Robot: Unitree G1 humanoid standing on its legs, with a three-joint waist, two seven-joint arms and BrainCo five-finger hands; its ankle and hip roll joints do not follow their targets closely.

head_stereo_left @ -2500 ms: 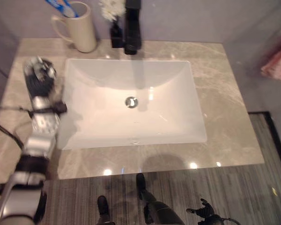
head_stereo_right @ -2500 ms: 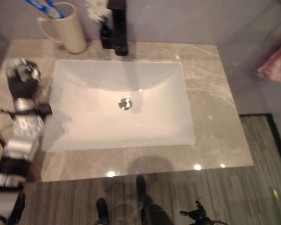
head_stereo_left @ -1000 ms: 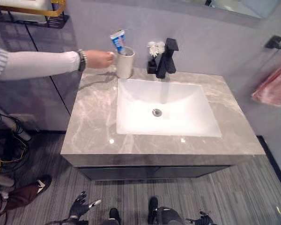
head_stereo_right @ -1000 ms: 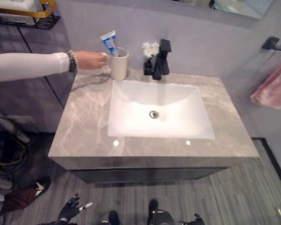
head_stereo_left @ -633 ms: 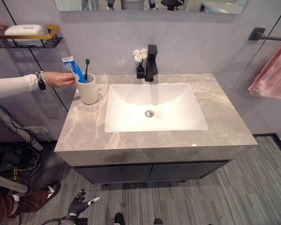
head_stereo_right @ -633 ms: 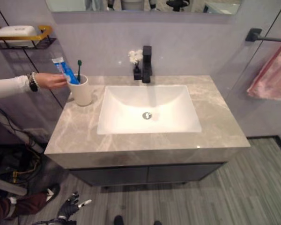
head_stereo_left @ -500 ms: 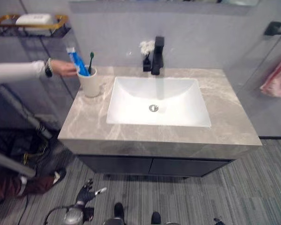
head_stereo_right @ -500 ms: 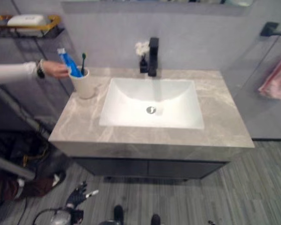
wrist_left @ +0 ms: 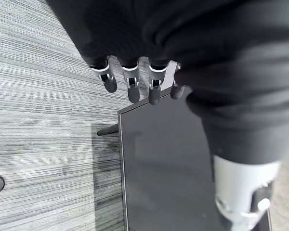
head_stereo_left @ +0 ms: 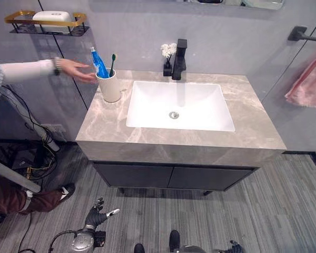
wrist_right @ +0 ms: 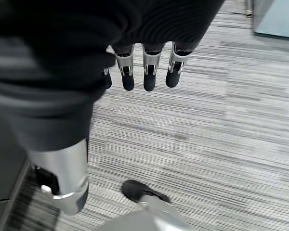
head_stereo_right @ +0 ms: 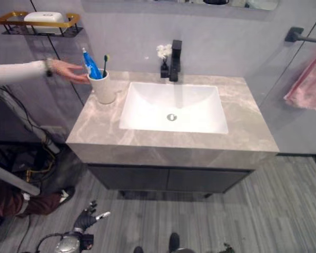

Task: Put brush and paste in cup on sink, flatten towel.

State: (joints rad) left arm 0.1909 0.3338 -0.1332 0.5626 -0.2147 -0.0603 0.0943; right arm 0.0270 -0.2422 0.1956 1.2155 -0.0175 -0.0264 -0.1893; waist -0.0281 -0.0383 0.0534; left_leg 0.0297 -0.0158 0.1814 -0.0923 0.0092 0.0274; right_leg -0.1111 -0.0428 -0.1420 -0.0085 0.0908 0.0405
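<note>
Left eye view looks down on a grey marble vanity top [head_stereo_left: 253,124] with a white rectangular basin [head_stereo_left: 179,105] set into it. A cream mug [head_stereo_left: 110,87] stands on the counter just beside the basin's left edge, and both the blue toothpaste tube [head_stereo_left: 98,63] and the green-headed toothbrush [head_stereo_left: 112,62] stand upright inside it. A person's hand [head_stereo_left: 76,69] in a white sleeve reaches in from the left and sits right by the mug and tube; I cannot tell whether it touches them. A black faucet [head_stereo_left: 180,52] rises behind the basin with a small vase of white flowers [head_stereo_left: 168,55] beside it. The pink towel [head_stereo_left: 308,84] hangs from a black bar [head_stereo_left: 305,36] on the right wall, bunched rather than flat. A gold-rimmed shelf [head_stereo_left: 45,20] with a white soap bar is on the wall at upper left.

The left hand [wrist_left: 130,72] hangs low over the striped grey floor [wrist_left: 33,120] by the dark cabinet [wrist_left: 164,168], fingers loosely straight, holding nothing. The right hand [wrist_right: 144,62] hangs the same way over the floor, fingers relaxed and empty.
</note>
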